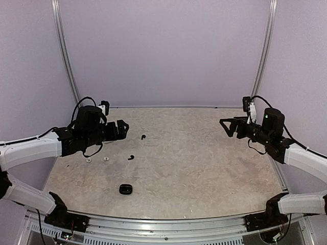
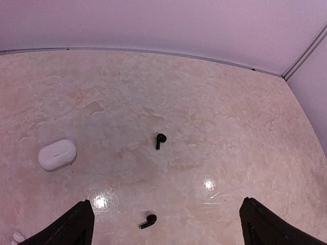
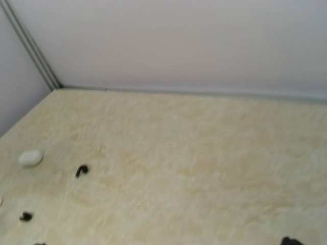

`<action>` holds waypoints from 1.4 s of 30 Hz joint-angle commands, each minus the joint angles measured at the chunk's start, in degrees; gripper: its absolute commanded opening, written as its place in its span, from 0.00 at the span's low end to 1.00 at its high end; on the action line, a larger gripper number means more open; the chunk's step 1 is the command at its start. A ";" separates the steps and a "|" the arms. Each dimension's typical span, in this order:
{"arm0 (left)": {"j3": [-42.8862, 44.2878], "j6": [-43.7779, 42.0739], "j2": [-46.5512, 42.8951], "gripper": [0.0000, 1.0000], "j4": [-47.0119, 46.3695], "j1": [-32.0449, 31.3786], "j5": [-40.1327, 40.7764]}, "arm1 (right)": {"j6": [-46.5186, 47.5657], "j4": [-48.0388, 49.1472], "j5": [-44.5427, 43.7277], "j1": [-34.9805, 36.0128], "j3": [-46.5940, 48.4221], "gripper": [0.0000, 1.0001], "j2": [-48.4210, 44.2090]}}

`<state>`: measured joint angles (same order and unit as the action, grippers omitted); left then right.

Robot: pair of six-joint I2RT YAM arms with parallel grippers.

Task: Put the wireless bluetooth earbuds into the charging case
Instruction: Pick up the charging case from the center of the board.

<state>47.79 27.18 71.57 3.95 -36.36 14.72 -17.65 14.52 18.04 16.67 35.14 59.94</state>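
Black earbud (image 2: 160, 141) lies flat, stem pointing toward left gripper (image 1: 123, 129).

The desk (image 1: 204, 163) was beige with pale marbled veining. The black earbuds (image 2: 160, 140) were glossy; the white earbuds (image 1: 106, 158) were plain. The white case (image 2: 57, 154) looked smooth, the black case (image 1: 125, 189) dark throughout. The walls (image 1: 163, 51) were pale lilac.

No text, label, brand mark, number or sign is legible in any view, whether on the counter (image 1: 204, 163), black case (image 1: 125, 189) or white case (image 2: 56, 154).
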 commanded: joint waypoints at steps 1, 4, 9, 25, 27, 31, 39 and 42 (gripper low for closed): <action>-2.14 2.18 -0.24 0.99 1.62 -3.60 1.40 | 0.73 1.50 -0.47 1.90 -2.12 1.00 -0.44; -3.91 3.67 -1.96 0.99 4.70 -7.95 4.08 | 1.62 0.96 -1.04 2.58 -2.68 1.00 -0.39; -4.54 10.00 -2.81 0.99 14.03 -12.51 6.08 | 2.30 0.29 -0.53 3.17 -2.04 0.99 1.82; -5.41 33.09 3.91 0.96 32.37 -28.51 6.33 | 2.21 -0.42 -0.58 3.71 -0.82 1.00 5.83; -6.14 34.52 4.48 0.93 32.30 -29.23 5.49 | 2.29 -0.67 -0.63 3.76 -0.69 1.00 5.77; -7.12 35.44 6.06 0.89 30.69 -29.58 4.11 | 2.27 -0.43 -0.39 3.80 -0.51 0.99 6.24; -5.88 33.44 10.52 0.80 27.30 -29.64 3.33 | 2.02 -0.15 1.41 3.77 0.08 0.99 8.31; -5.42 33.00 12.17 0.78 26.37 -29.58 3.14 | 1.63 -0.11 1.86 3.81 0.19 0.99 8.51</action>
<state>41.25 61.04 81.89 32.38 -65.63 18.39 -15.94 14.41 18.65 19.77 33.30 67.92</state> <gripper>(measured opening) 0.795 0.995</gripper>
